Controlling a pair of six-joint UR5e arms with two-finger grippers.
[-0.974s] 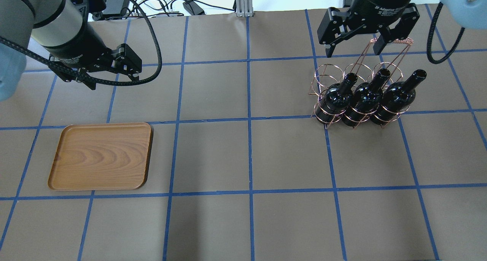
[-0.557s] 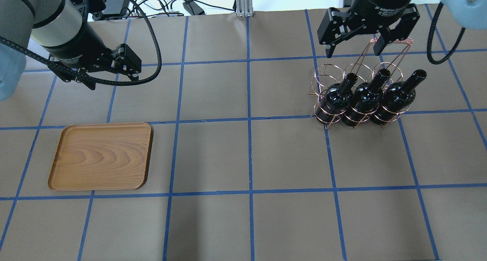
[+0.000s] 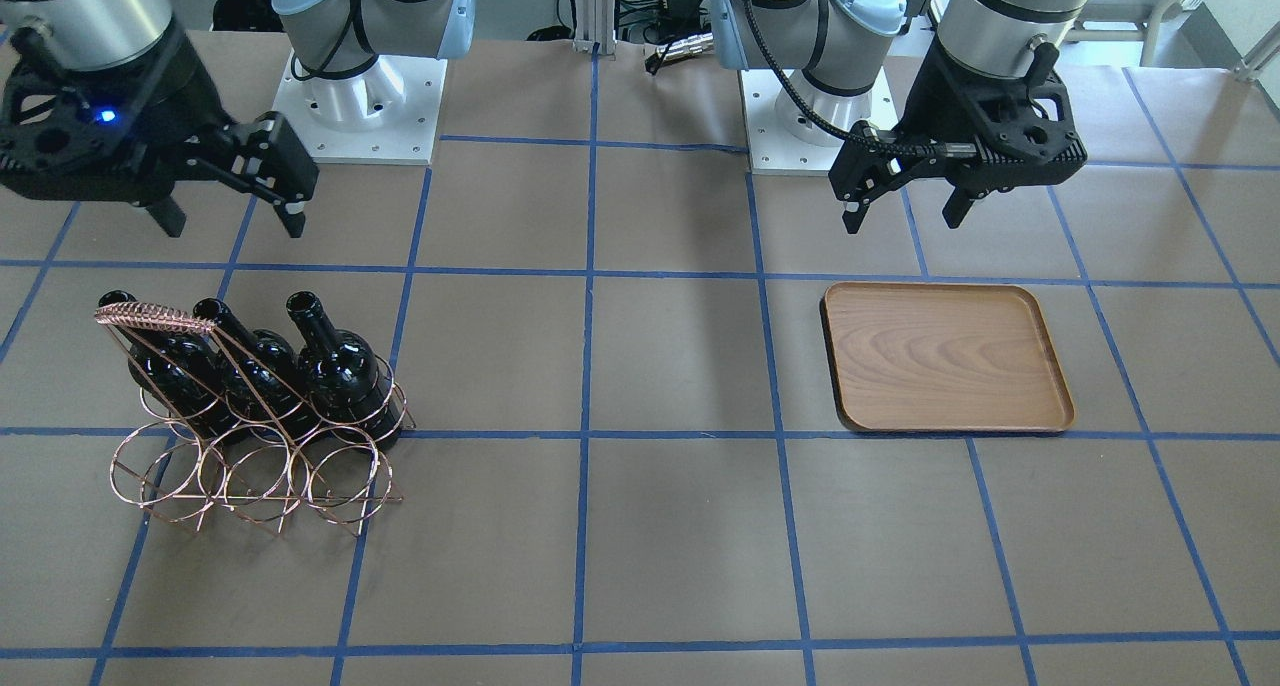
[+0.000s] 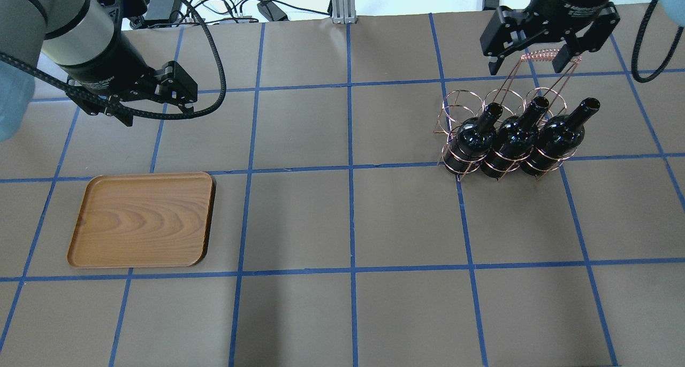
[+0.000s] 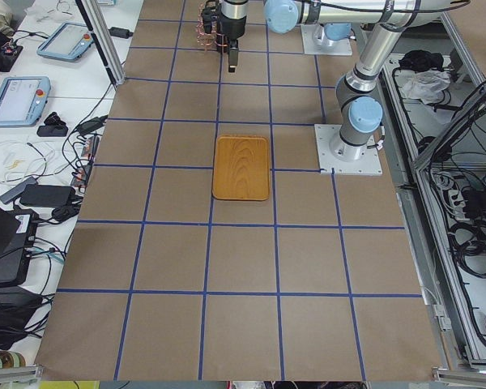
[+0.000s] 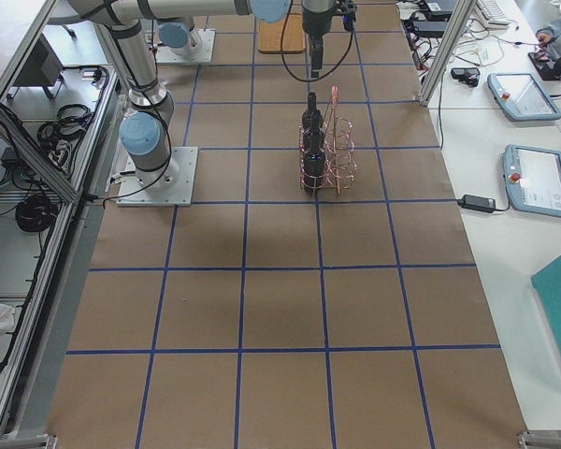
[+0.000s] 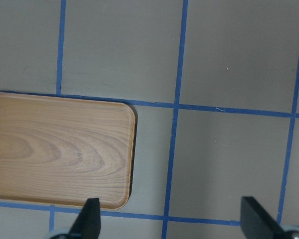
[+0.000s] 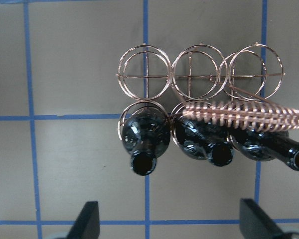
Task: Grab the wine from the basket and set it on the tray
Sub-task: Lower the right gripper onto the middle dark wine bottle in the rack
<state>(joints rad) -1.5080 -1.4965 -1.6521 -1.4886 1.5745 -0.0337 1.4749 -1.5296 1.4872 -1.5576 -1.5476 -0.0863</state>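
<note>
Three alike black wine bottles (image 4: pixel 514 137) lean in the near row of the copper wire basket (image 4: pixel 455 102) at the right; its far rings are empty. My right gripper (image 4: pixel 527 62) is open and empty, hanging above the basket's coiled handle (image 4: pixel 551 56). In the right wrist view the bottles (image 8: pixel 144 144) and rings (image 8: pixel 144 74) lie straight below the open fingers (image 8: pixel 89 219). My left gripper (image 4: pixel 159 113) is open and empty, behind the empty wooden tray (image 4: pixel 142 220). The tray also shows in the left wrist view (image 7: pixel 60 149).
The table is brown paper with a grid of blue tape (image 4: pixel 350 169). Cables and an aluminium post (image 4: pixel 340 3) sit beyond the far edge. The robot bases (image 3: pixel 360 96) stand on the robot's side of the table.
My right gripper has shifted to the right and farther back over the basket handle, still open. The left arm, bottles, basket and tray have not moved.
</note>
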